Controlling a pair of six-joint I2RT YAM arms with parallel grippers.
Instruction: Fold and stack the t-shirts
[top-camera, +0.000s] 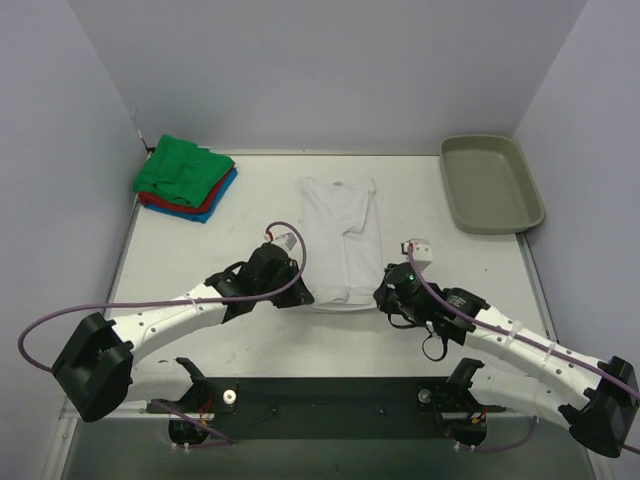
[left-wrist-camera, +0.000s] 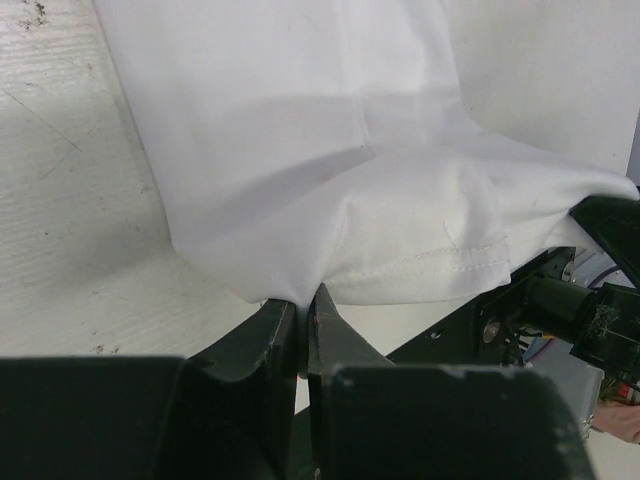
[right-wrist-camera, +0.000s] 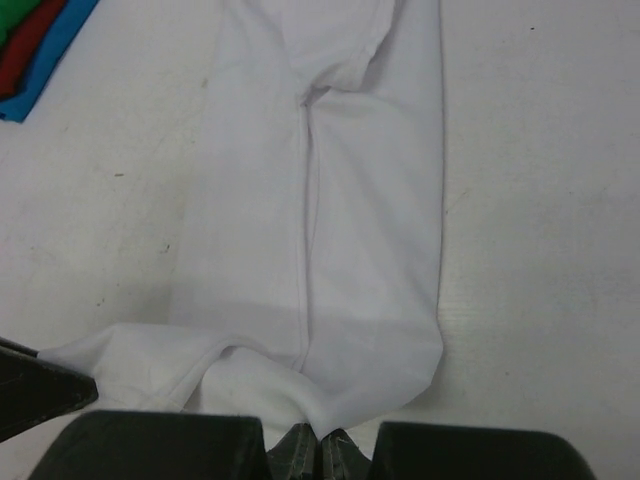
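walls (top-camera: 330, 70): pale lilac | table (top-camera: 250, 335): white, scuffed | light: even

Both low, left gripper (left-wrist-camera: 305, 305) and right gripper (right-wrist-camera: 318, 437) seem pinched closed.

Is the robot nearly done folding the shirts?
Done: the green, red and blue shirts sit folded and stacked. In hand: the white shirt, narrowed lengthwise, is pinched at its near hem by the left end effector and right end effector. Left: fold it shorter and add it on top.
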